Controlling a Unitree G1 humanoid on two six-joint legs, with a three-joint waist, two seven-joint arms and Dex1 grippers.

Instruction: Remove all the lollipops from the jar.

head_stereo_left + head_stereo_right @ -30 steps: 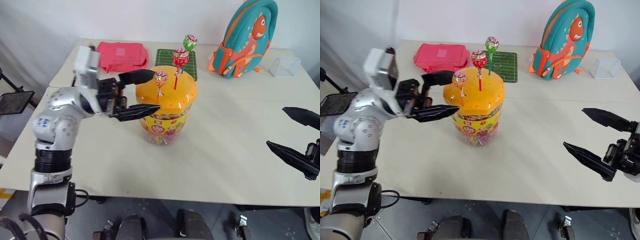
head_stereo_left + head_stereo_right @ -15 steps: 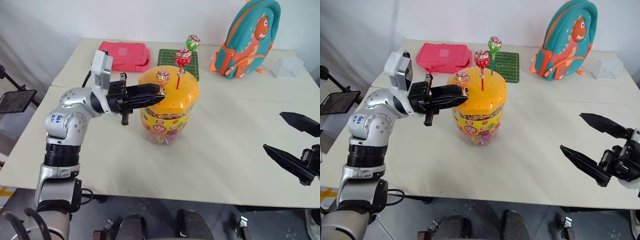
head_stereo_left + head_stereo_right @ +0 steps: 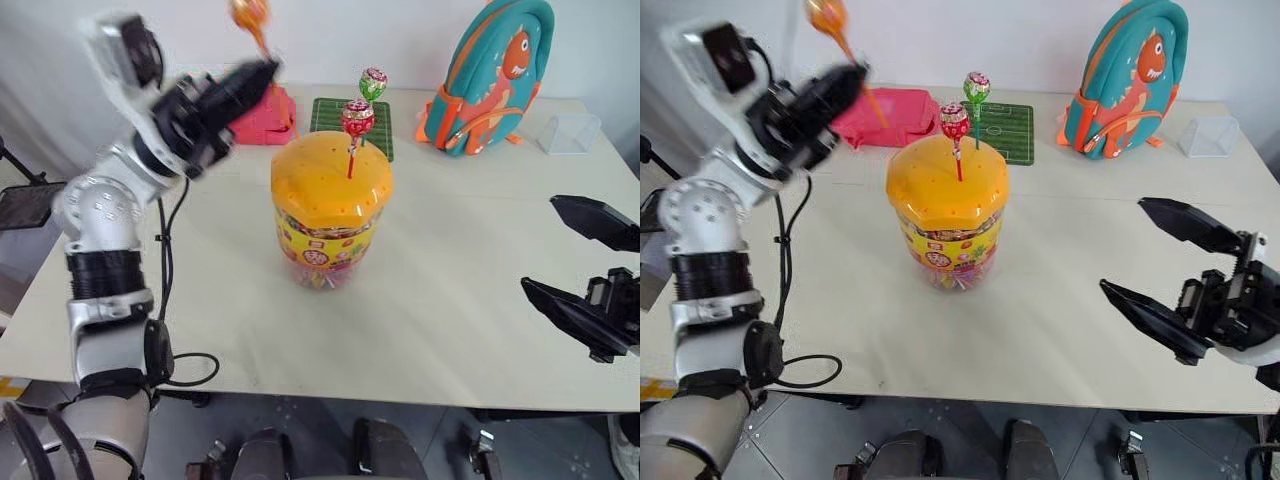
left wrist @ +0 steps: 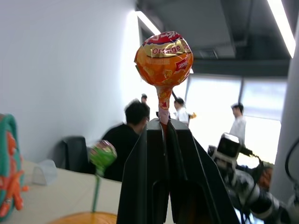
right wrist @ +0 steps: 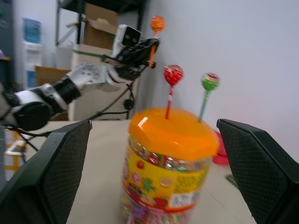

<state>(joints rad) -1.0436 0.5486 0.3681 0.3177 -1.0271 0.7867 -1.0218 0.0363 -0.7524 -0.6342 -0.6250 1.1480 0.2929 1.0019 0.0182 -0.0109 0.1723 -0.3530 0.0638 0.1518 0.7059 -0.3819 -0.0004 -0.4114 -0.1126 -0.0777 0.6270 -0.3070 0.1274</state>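
Up at the left, the left end effector (image 3: 262,72) is raised above the table (image 3: 450,260), its two black fingers pinched tight on the thin orange stick of the orange lollipop (image 3: 248,14) — a small round candy in a crinkly orange wrapper, held clear of the jar (image 3: 331,212). That jar stands near the middle of the pale, smooth table: a large clear plastic tub with a wide, glossy orange-yellow domed lid dotted with small holes, and a busy yellow-and-red label around its wall. Two more candies stand upright in the lid — the red lollipop (image 3: 358,117) on a red stick and the green lollipop (image 3: 373,82) on a green one. At the right, the right end effector (image 3: 585,265) hovers over the table's near edge, its flat, pointed black fingers spread wide with nothing between them. Along the far side lie a folded pink cloth (image 3: 262,117), a green ribbed mat (image 3: 330,115), a teal-and-orange dinosaur backpack (image 3: 492,72) and a small clear box (image 3: 570,133).
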